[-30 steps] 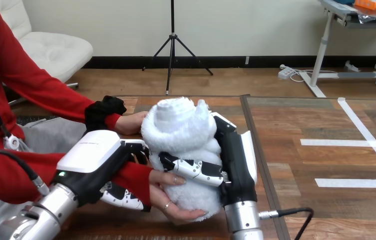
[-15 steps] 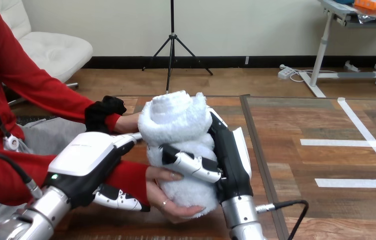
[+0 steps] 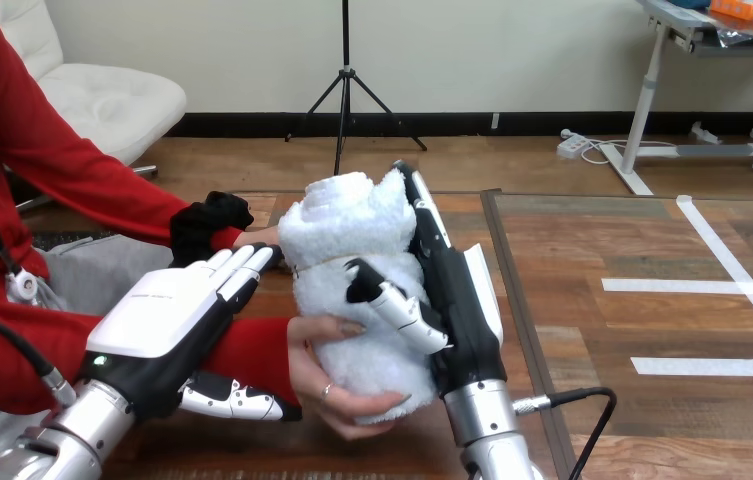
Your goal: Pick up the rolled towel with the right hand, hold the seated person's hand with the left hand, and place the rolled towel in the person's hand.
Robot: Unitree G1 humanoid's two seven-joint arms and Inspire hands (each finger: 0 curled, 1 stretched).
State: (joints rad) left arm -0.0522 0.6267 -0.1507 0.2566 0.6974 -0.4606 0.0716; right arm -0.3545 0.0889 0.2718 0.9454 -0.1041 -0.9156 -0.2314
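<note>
Left to right, compared with half a second earlier. The left hand (image 3: 167, 310), previously curled over the person's red-sleeved forearm (image 3: 247, 355), is now opened: its fingers (image 3: 237, 265) are stretched straight above the sleeve, while its thumb (image 3: 232, 402) is laid beneath it. The person's hand (image 3: 337, 395) is cupped under the rolled towel (image 3: 347, 235), with its fingers pressed to the towel's lower left side. The towel is now stood more upright and is carried slightly higher. A second hand of the person (image 3: 257, 238) is seen touching the towel's far left side. The towel is being released by the right hand (image 3: 457, 300), against whose palm its right side is set; the thumb (image 3: 397, 308) is laid across its front and the fingers (image 3: 417, 205) are raised behind it.
</note>
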